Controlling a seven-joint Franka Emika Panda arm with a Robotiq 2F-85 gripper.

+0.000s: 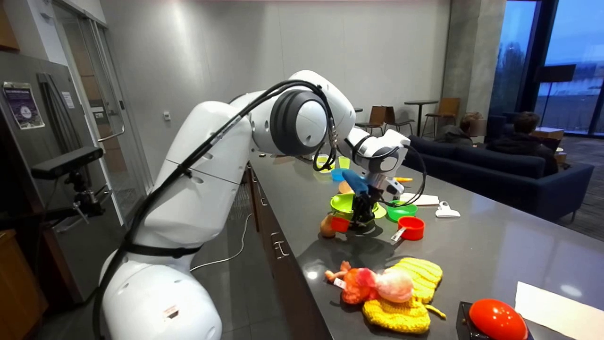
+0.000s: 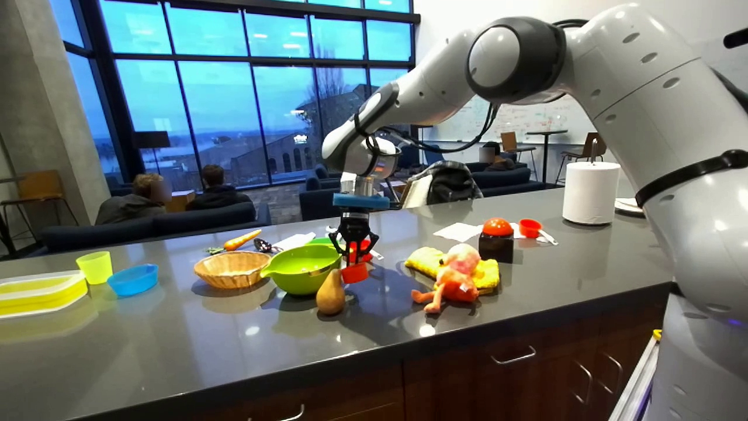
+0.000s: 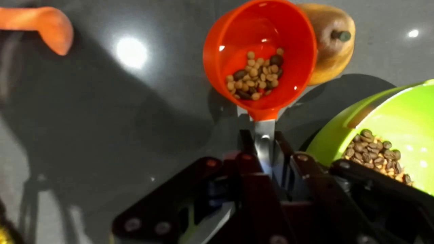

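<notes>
Gripper (image 3: 264, 145) clamped on the metal handle (image 3: 264, 130) of a small red measuring cup (image 3: 251, 37); cup is held just beside the lime-green mixing bowl (image 2: 295, 282) and carries tan lentils (image 3: 252, 82) with a few dark beans (image 3: 276, 60). Inside the bowl, coffee beans (image 3: 368, 152); a brown pear (image 2: 331, 294) stands upright on the gray counter (image 2: 175, 339) close by the bowl, partly behind the cup in the wrist view. Near the bowl, a wicker basket (image 2: 231, 272) and a second red measuring cup (image 1: 412, 228); well apart from it, an orange-and-pink plush toy (image 2: 457, 285) on a yellow knitted cloth (image 2: 426, 261).
</notes>
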